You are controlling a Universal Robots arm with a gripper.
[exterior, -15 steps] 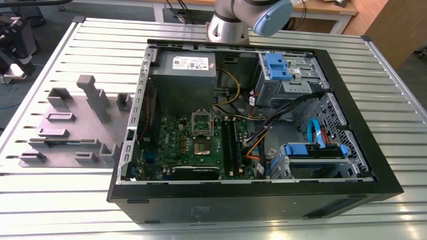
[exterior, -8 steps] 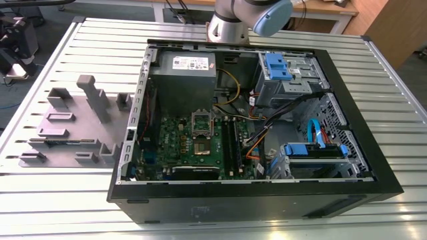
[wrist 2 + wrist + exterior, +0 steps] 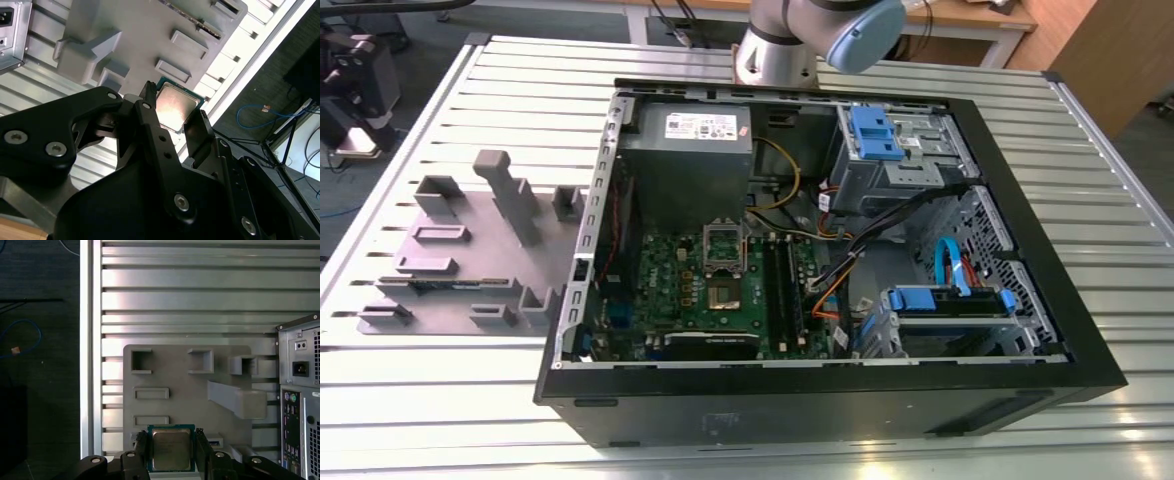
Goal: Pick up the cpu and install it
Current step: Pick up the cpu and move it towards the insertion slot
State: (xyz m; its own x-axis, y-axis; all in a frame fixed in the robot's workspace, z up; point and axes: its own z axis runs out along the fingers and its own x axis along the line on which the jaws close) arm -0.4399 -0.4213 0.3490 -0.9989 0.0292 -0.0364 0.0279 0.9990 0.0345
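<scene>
Lilac-grey holder plate (image 3: 454, 260): laid on slatted desk (image 3: 454, 420), exterior view's left. Open computer case (image 3: 787, 405): just beside it, exterior view's right, motherboard (image 3: 694, 290) exposed. Cpu (image 3: 171, 449) (image 3: 175, 106): pinched by the jaws at two opposite edges, seen over the holder plate in both wrist views

Strong glare is thrown off the ribbed silver aluminium table (image 3: 175, 295) beyond the black gripper (image 3: 170, 433); the silvery-grey square cpu (image 3: 172, 106) held in it is washed out, its fingers (image 3: 156, 135) seen in shadow.
</scene>
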